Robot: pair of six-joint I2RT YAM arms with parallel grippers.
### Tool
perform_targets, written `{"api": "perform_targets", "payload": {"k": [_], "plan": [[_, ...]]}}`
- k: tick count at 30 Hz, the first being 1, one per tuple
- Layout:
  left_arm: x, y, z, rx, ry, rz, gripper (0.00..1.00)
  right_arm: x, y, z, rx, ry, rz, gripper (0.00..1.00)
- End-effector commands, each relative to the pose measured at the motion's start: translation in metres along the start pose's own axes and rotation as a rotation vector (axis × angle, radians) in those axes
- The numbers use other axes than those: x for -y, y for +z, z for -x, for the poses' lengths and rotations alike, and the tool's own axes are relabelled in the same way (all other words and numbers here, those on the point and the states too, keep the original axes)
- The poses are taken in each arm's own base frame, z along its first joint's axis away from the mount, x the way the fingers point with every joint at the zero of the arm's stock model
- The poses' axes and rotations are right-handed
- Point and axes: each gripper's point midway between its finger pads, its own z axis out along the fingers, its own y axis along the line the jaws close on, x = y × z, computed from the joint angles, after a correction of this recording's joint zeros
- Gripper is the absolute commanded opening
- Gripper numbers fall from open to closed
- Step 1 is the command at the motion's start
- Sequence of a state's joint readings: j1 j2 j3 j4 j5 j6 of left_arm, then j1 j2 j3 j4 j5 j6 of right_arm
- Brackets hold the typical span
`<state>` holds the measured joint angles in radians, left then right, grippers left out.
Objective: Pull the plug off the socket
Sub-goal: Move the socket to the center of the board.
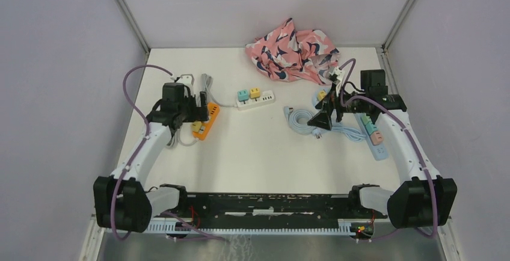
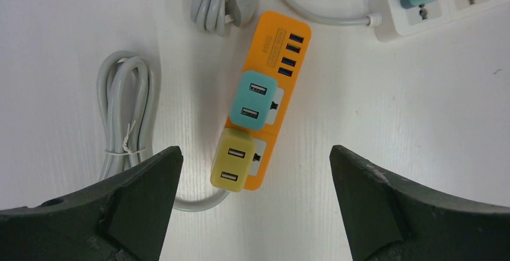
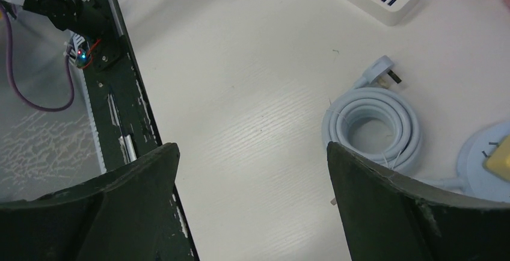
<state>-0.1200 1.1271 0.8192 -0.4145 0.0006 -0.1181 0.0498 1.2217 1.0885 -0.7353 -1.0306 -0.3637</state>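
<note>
An orange power strip (image 2: 273,50) lies on the white table under my left gripper (image 2: 254,150). A teal plug (image 2: 254,100) and a yellow plug (image 2: 233,165) sit in its sockets, side by side. The left gripper hovers above the strip, open wide, its fingers on either side of the yellow plug and nothing held. In the top view the orange strip (image 1: 208,120) lies at the left, beside the left gripper (image 1: 201,106). My right gripper (image 3: 251,147) is open over bare table, holding nothing; the top view shows that gripper (image 1: 322,119) at the right.
A white power strip (image 1: 255,100) with teal and yellow plugs lies mid-table. A coiled light-blue cable (image 3: 373,125) and a blue strip (image 1: 373,130) sit at the right. A pink patterned cloth (image 1: 294,50) is at the back. Grey cable coils (image 2: 123,104) lie left of the orange strip.
</note>
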Motion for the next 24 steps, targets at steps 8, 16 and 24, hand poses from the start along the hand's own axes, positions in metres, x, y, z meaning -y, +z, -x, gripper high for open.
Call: {"api": "perform_targets", "payload": {"k": [8, 16, 24], "plan": [[-0.013, 0.035, -0.019, -0.204, 0.062, 0.068, 0.98, 0.001, 0.002, -0.017, -0.041, -0.061, 0.013, 1.00], [-0.008, 0.044, -0.037, -0.266, 0.060, 0.038, 0.74, -0.002, 0.004, -0.016, -0.046, -0.059, 0.026, 1.00], [0.002, 0.046, -0.044, -0.290, 0.053, -0.019, 0.37, -0.003, 0.005, -0.017, -0.048, -0.054, 0.033, 1.00]]}}
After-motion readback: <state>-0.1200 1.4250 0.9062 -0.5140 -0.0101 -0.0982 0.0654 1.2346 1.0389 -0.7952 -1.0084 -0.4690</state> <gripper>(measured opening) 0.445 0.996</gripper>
